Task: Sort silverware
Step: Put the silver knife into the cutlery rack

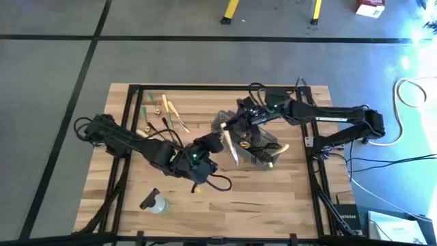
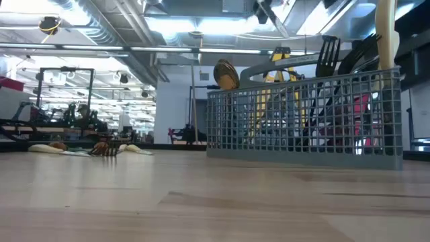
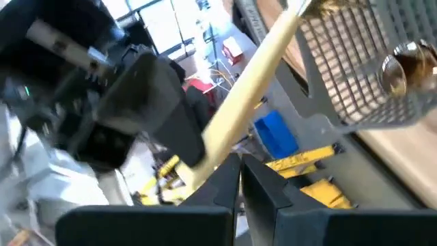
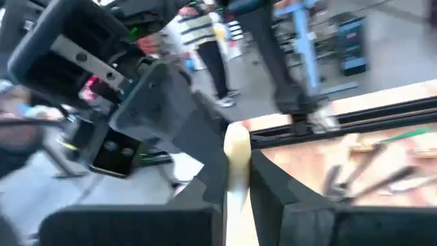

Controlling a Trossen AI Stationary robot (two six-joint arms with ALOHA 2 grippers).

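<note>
The left gripper had jaws closed on nothing and the right on one tan utensil at frame centre beside the mesh basket, so a clean handover probably needed the left to open before any pull.

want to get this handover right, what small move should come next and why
Probably the left gripper opening its fingers. It seems shut on nothing, while the right gripper holds the tan utensil beside the grey basket, so the left could then grip it and carry it to the laid-out utensils.
</note>
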